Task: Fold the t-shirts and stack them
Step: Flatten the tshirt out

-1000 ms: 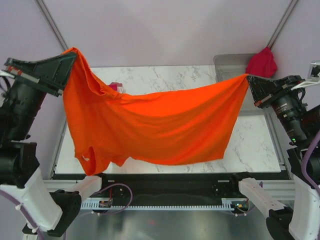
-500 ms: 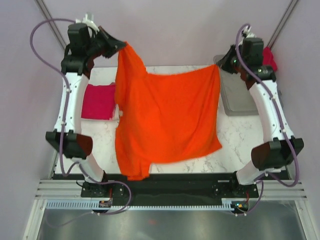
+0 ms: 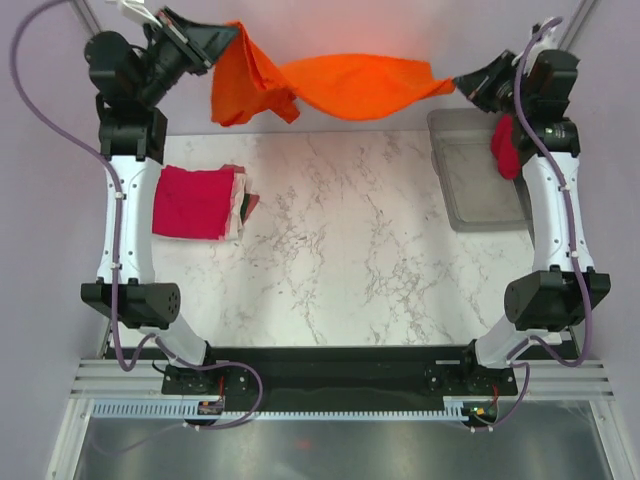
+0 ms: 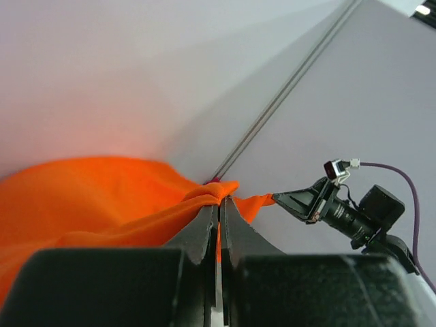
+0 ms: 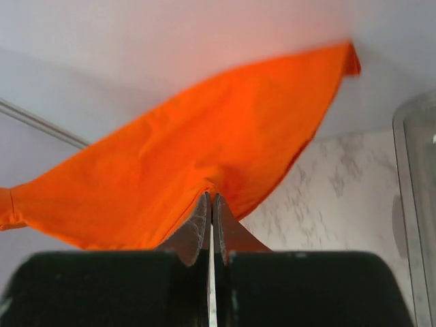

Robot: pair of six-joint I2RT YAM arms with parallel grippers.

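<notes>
While both arms reach high over the far edge of the desk [image 3: 370, 240], none of the orange t-shirt [image 3: 340, 80] rests on it. The shirt hangs in the air above that far edge, strung between the two grippers. It sags a little in the middle and is bunched into loose folds toward its left end.

A clear grey bin [image 3: 480, 175] sits at the far right corner of the desk. Against the left edge lies a stack [image 3: 190, 200] of folded crimson cloth with a paler layer showing along its right side. A crimson shirt [image 3: 505, 145] hangs by the bin, partly hidden behind the right arm.

The left gripper [image 3: 225, 35] is clenched on the bunched end of the orange shirt. Its wrist view shows the jaws pressed together with cloth gathered between the tips [image 4: 218, 208]. The right gripper [image 3: 462, 82] is likewise clamped on a thin tip of fabric at the other end [image 5: 210, 201].

That thin hold looks the likelier to fail: if the arms draw farther apart, the cloth could slide out and the shirt would swing down from one side. The folds near the left end may come down doubled over, leaving creases to undo. Brought down too far back, the hem could drape off the far edge. It could also brush the bin or disturb the stack.
</notes>
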